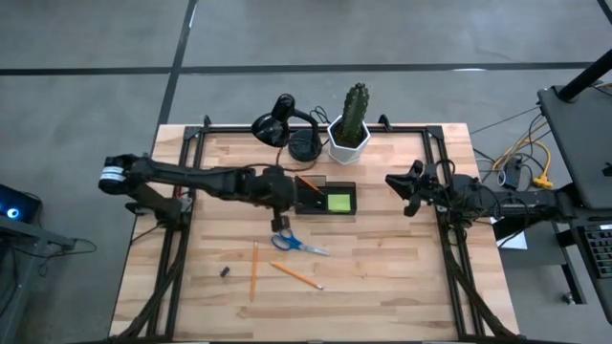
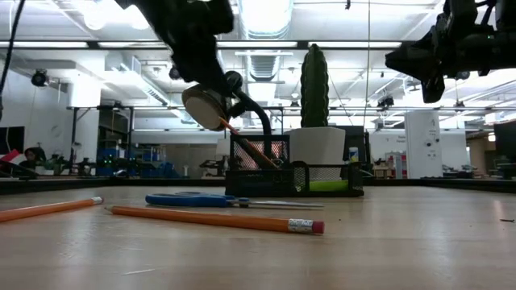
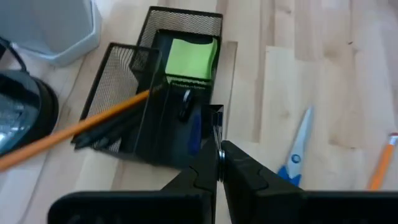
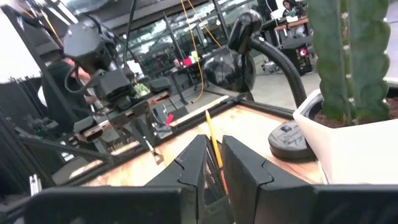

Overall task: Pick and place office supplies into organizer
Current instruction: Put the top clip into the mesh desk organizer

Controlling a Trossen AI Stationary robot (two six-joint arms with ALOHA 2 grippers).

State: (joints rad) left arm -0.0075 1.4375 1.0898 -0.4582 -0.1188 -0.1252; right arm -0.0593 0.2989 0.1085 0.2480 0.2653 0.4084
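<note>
On the wood table (image 1: 382,277), your left gripper (image 1: 279,203), shut on a small black binder clip, hangs beside the organizer (image 1: 325,199); scissors (image 1: 296,244) lie just nearer you, blades pointing right.

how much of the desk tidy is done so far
Done: the lime-green sticky-note pad and one orange pencil sit in the black mesh organizer. In hand: the left gripper, shut, hangs over the organizer; it holds a small black binder clip. The right gripper waits apart. Left: blue-handled scissors, two orange pencils, a small dark bit.
</note>
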